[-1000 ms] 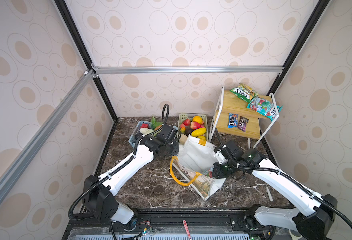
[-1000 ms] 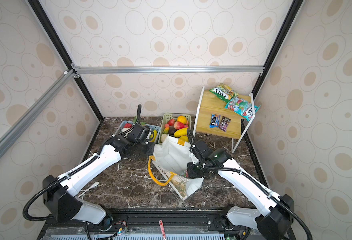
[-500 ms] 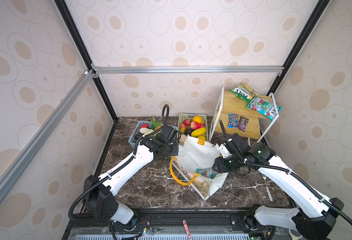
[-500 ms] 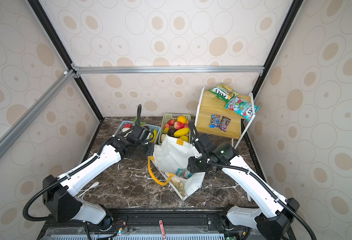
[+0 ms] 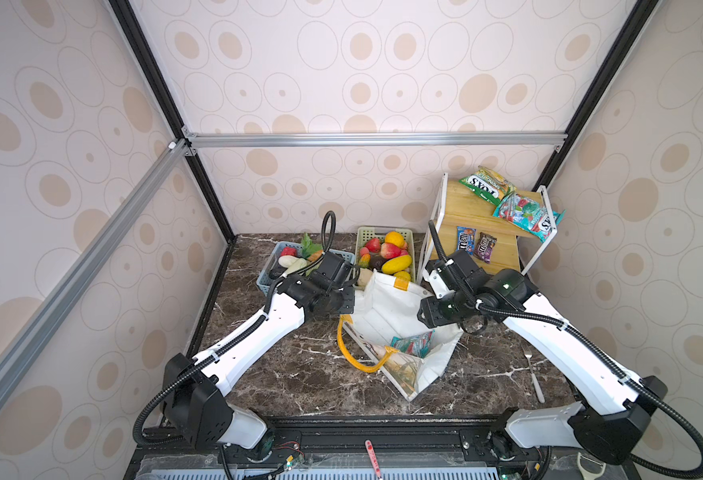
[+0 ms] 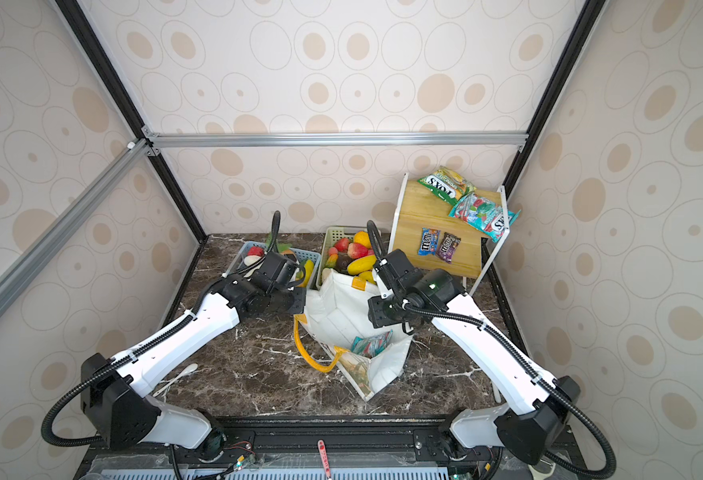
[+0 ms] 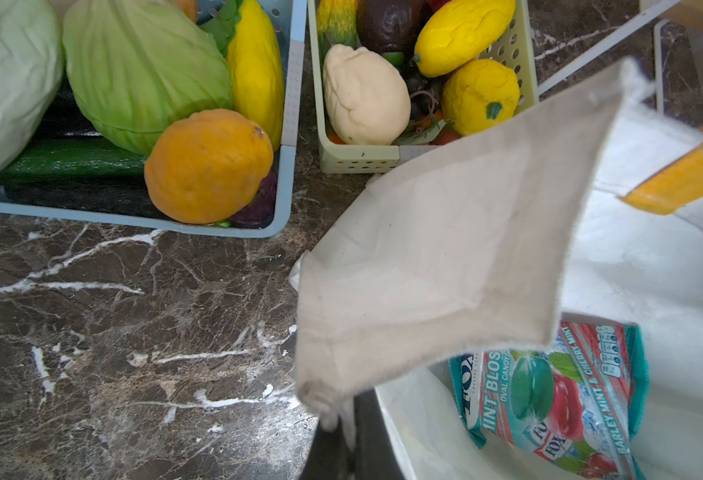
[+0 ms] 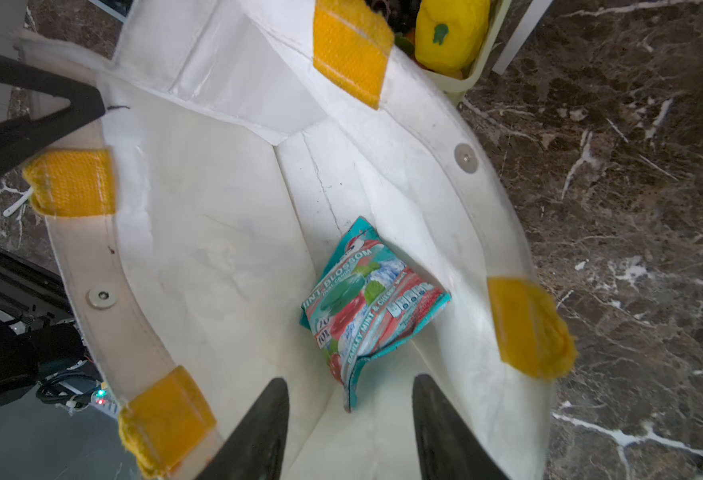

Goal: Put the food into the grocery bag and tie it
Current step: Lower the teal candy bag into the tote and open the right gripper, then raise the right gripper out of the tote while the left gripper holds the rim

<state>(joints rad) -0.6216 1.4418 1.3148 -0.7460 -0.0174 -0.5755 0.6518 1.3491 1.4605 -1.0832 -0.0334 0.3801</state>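
Observation:
The white grocery bag [image 5: 383, 307] with yellow-orange handles stands open mid-table in both top views. A teal snack packet [image 8: 368, 303] lies loose on its bottom, also visible in the left wrist view as the teal packet [image 7: 549, 395]. My right gripper [image 8: 350, 380] hovers part open well above that packet, over the bag's mouth, holding nothing. My left gripper [image 7: 341, 436] is shut on the bag's rim fabric at its left corner, holding it up. More food, a green cabbage [image 7: 142, 75] and an orange fruit [image 7: 208, 166], lies in a blue basket [image 7: 287, 124].
A green basket [image 5: 360, 239] of fruit stands behind the bag. At the back right, a wooden shelf [image 5: 478, 216] carries more snack packets [image 5: 524, 212]. A fork [image 5: 532, 370] lies at the right, and a white spoon [image 6: 175, 380] at the front left.
My right gripper has opened and let go of the teal packet, which now lies in the bag. The right arm has risen and moved toward the back of the table. The left arm has not moved.

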